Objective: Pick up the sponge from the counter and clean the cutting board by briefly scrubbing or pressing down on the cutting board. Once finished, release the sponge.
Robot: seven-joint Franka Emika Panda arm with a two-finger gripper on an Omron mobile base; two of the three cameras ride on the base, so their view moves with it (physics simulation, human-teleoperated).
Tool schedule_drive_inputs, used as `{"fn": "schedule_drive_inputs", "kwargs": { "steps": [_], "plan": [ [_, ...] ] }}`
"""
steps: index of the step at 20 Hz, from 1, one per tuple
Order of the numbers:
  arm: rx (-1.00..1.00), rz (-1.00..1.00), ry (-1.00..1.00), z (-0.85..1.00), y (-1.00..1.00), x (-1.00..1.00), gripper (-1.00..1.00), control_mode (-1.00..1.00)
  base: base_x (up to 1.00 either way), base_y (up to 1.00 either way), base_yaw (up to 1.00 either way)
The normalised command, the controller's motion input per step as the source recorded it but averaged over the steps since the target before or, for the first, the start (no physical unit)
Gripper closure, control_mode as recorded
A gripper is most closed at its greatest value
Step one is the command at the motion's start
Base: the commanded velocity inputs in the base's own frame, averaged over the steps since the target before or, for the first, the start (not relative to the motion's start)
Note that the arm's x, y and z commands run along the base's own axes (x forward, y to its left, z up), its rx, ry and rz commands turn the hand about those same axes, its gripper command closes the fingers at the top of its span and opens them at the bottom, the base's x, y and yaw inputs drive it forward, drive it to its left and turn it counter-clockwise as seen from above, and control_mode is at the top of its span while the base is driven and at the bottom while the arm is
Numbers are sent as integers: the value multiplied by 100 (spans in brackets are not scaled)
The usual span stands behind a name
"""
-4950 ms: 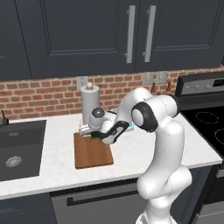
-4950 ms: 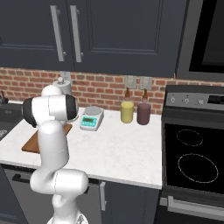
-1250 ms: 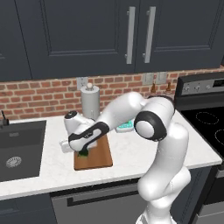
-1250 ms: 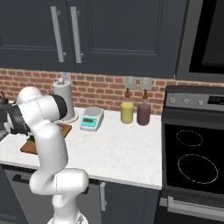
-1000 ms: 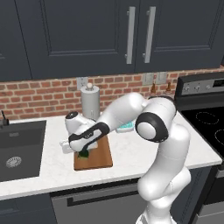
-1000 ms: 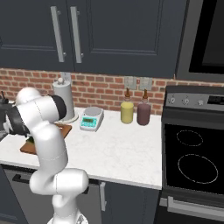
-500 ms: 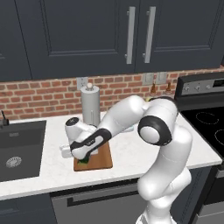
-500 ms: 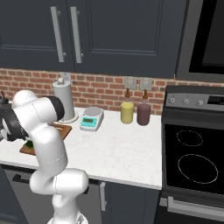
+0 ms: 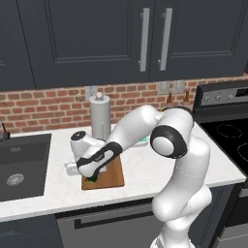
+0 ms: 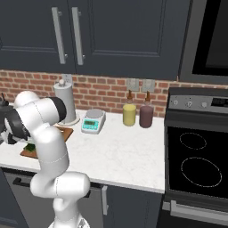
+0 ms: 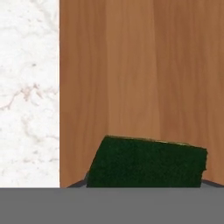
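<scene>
The brown cutting board lies on the white counter, left of the middle. My gripper is down at the board's front left corner, shut on the dark green sponge, which rests against the wood. In the hand view the sponge sits low on the cutting board, close to the board's edge, with counter beside it. In the right base view my arm hides most of the board, and a bit of the green sponge peeks out.
A paper towel roll stands behind the board. The sink lies to the left. A teal scale and two bottles stand by the brick wall. The black stove is at the right.
My hand has slid with the sponge from the board's back edge towards its front left corner and sunk lower, and the jaws have tightened a little on the sponge.
</scene>
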Motion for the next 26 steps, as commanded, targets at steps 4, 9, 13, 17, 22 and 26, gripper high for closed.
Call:
{"fn": "schedule_drive_inputs", "kwargs": {
  "steps": [4, 9, 13, 17, 22, 26],
  "plan": [
    [2, -12, -4, -77, -61, 0, 100, -100, 0, 0, 0],
    [2, -8, -15, -24, -52, 0, 100, -100, 0, 0, 0],
    [7, -7, -13, 0, -46, 0, 100, -100, 0, 0, 0],
    [6, -9, -2, 0, -34, 2, -100, -100, 0, 0, 0],
    [2, -8, 2, 7, -38, 15, -100, -100, 0, 0, 0],
    [0, -2, 6, 23, -48, 32, -100, -100, 0, 0, 0]
  ]
}}
